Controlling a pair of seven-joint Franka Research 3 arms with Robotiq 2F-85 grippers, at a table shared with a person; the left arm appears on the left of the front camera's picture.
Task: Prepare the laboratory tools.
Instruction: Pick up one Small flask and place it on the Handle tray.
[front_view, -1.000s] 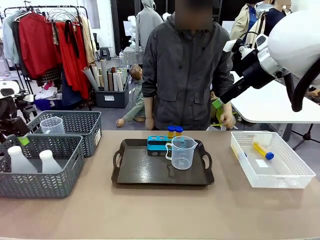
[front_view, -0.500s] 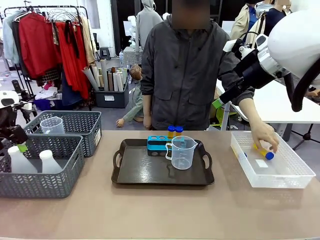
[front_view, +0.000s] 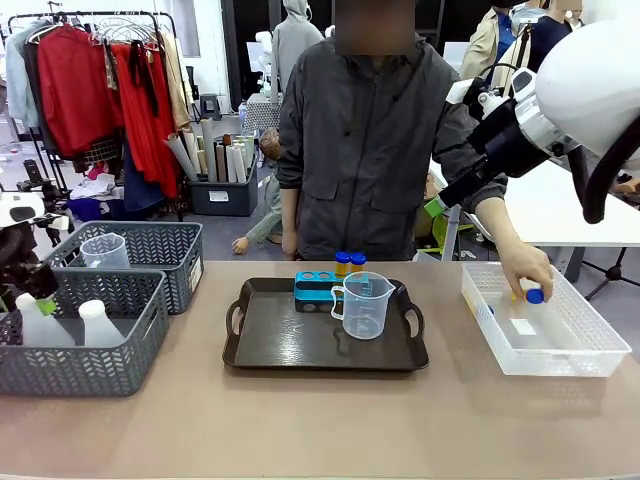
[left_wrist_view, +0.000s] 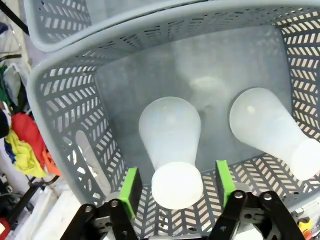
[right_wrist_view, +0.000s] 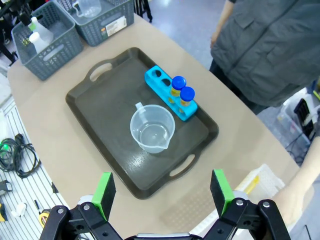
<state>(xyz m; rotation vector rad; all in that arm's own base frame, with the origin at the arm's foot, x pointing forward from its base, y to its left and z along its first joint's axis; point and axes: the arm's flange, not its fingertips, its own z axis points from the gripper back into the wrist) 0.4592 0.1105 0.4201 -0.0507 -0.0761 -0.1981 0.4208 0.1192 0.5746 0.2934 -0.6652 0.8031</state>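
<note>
Since my left gripper (left_wrist_view: 176, 187) straddles the near flask (left_wrist_view: 170, 132) at its neck in the basket (left_wrist_view: 60, 130), jaws spread, I judge it is lined up for a grasp. My right gripper (right_wrist_view: 162, 192) hangs unclenched high to the right of the tray (right_wrist_view: 100, 115), leaving room for the person's hand (front_view: 522, 270), which grips a tube (front_view: 534, 295) in the bin (front_view: 590, 345). The rack (right_wrist_view: 165, 87) and beaker (right_wrist_view: 152, 131) sit on the tray.

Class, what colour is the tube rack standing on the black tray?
The rack is bright blue, clearest in the right wrist view.

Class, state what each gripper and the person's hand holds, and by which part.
Left gripper and right gripper hold nothing; the person's hand grips the tube by its body, blue cap sticking out.
</note>
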